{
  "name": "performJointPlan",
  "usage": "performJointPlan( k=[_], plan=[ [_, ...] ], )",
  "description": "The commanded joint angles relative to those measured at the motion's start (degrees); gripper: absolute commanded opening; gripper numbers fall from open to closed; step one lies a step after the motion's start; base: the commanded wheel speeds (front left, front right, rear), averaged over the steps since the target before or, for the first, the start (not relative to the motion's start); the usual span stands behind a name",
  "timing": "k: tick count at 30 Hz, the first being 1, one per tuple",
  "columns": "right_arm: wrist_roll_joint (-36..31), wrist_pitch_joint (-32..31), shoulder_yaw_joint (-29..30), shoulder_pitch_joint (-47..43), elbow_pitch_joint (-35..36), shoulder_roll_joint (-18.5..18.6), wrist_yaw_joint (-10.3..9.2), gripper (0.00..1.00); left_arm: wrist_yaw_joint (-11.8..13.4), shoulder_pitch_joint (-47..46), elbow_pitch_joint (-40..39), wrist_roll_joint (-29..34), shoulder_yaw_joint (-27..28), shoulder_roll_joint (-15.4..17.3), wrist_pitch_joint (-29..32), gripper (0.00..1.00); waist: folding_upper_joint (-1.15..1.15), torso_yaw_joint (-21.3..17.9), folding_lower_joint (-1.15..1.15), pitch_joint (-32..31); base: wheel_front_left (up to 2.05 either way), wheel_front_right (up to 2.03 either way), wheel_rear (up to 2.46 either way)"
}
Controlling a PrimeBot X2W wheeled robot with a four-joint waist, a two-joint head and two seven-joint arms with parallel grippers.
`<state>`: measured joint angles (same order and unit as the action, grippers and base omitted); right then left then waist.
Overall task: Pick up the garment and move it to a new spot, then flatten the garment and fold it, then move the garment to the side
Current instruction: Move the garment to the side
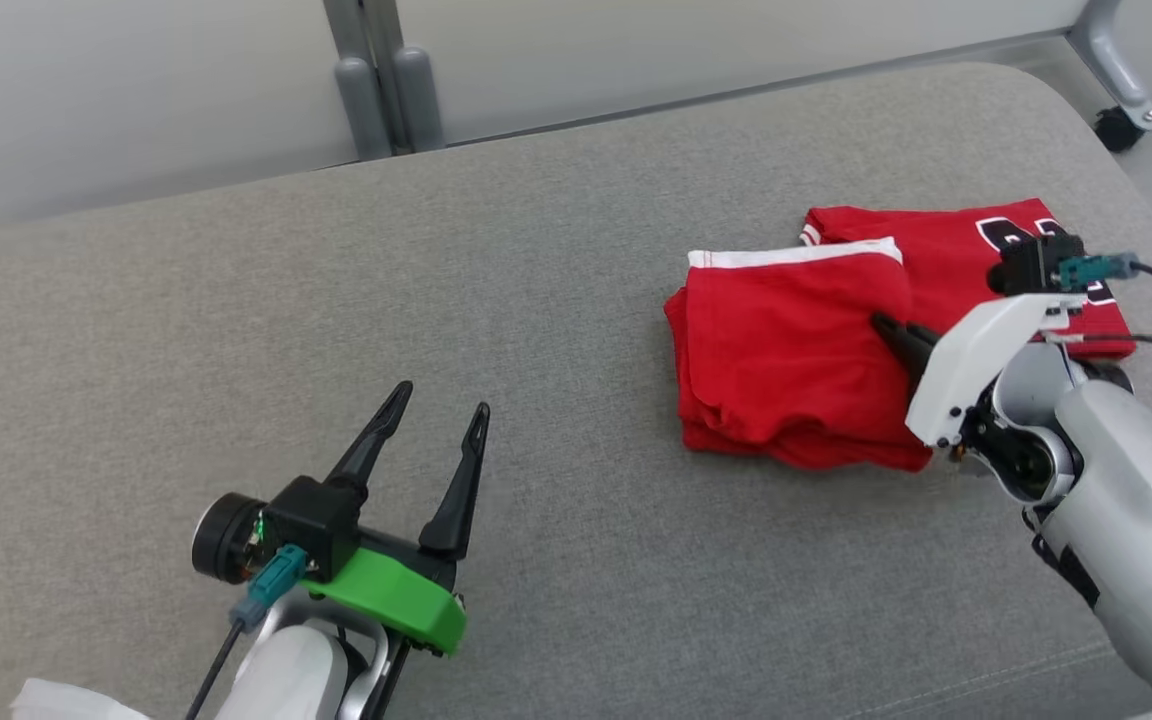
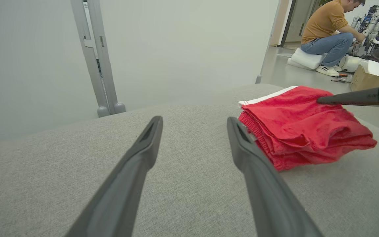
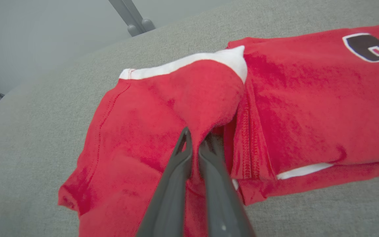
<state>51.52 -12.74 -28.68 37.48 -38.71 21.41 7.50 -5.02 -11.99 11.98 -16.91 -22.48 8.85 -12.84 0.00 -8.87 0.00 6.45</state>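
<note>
Garment (image 1: pixel 786 370) folded near surface's (image 1: pixel 536 300) right edge; right fingers (image 1: pixel 888 327) pinching top fold; left fingers (image 1: pixel 461 480) wide, open room around.

A wide bench (image 1: pixel 536 300) is padded in grey woven cloth, and its far corner curves round beyond the right pincer (image 1: pixel 886 325). On it lies a red shirt (image 1: pixel 786 370), folded into a thick stack of layers with a white band along its far edge. The stack sits under and around the right pincer's tips, which pinch a fold of its top layer. A flatter part with black, white-edged figures spreads to the right of that pincer's fingers. The shirt is well apart from the left pincer (image 1: pixel 441 400), off to its right. Grey cloth stretches beneath and ahead of that pincer.
</note>
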Motion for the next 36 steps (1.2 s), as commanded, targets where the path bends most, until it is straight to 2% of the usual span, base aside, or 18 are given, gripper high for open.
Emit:
performJointPlan(
  k=[1, 4, 8, 13, 19, 22, 25, 27, 28, 36],
  plan=[
    [-0.6, 0.5, -1.2, 2.5, 1.5, 0.4, -0.03, 0.0, -0.2, -1.2, -0.3, 0.6, -0.2, 0.8, 0.4, 1.0, 0.0, -1.9, 0.0, 2.7, 0.0, 0.0, 0.0],
    [-1.0, 0.6, -4.1, 5.4, 4.2, 1.7, -0.03, 0.0, -0.4, -2.2, -0.7, 0.9, -0.6, 1.1, 1.1, 1.0, 0.0, -1.9, 0.0, 5.0, 0.0, 0.0, 0.0],
    [-1.8, -0.8, -8.5, 10.0, 6.4, 5.3, -0.06, 0.0, -0.6, -3.5, -1.0, 1.0, -1.2, 1.2, 1.5, 1.0, 0.0, -1.3, 0.0, 7.9, 0.0, 0.0, 0.0],
    [-1.7, -3.2, -12.3, 13.9, 7.4, 12.6, -0.06, 0.0, -0.6, -4.7, -1.2, 1.3, -1.7, 1.7, 1.9, 1.0, 0.0, 0.1, 0.0, 10.9, 0.0, 0.0, 0.0],
    [-3.3, -2.4, -13.3, 15.5, 6.5, 20.5, -0.05, 0.0, 0.0, -5.3, -1.6, 1.3, -1.2, 2.6, 2.1, 1.0, 0.0, 0.9, 0.0, 13.4, 0.0, 0.0, 0.0],
    [-4.8, -0.9, -13.8, 16.2, 4.8, 22.0, -0.06, 0.0, 0.0, -5.7, -1.8, 1.3, -1.4, 2.8, 2.3, 1.0, 0.0, 1.0, 0.0, 14.5, 0.0, 0.0, 0.0],
    [-6.0, 0.8, -14.2, 16.0, 1.7, 21.4, -0.06, 0.0, -0.1, -6.3, -1.9, 1.5, -1.9, 2.8, 2.6, 1.0, 0.0, 1.2, 0.0, 15.4, 0.0, 0.0, 0.0],
    [-6.8, 1.5, -14.3, 15.7, -1.4, 20.6, -0.06, 0.47, -0.2, -6.8, -1.9, 1.4, -2.2, 2.7, 2.8, 1.0, 0.0, 1.5, 0.0, 15.7, 0.0, 0.0, 0.0],
    [-7.5, 2.1, -14.3, 15.7, -3.5, 20.3, -0.06, 1.0, -0.2, -7.1, -1.9, 1.3, -2.3, 2.6, 2.9, 1.0, 0.0, 1.6, 0.0, 15.8, 0.0, 0.0, 0.0],
    [-11.6, 10.4, -11.2, 17.0, -16.4, 17.6, -0.06, 1.0, 0.4, -6.2, -0.7, 0.4, -1.9, 2.9, 1.7, 1.0, 0.0, 2.5, 0.0, 11.9, 0.0, 0.0, 0.0]
  ],
)
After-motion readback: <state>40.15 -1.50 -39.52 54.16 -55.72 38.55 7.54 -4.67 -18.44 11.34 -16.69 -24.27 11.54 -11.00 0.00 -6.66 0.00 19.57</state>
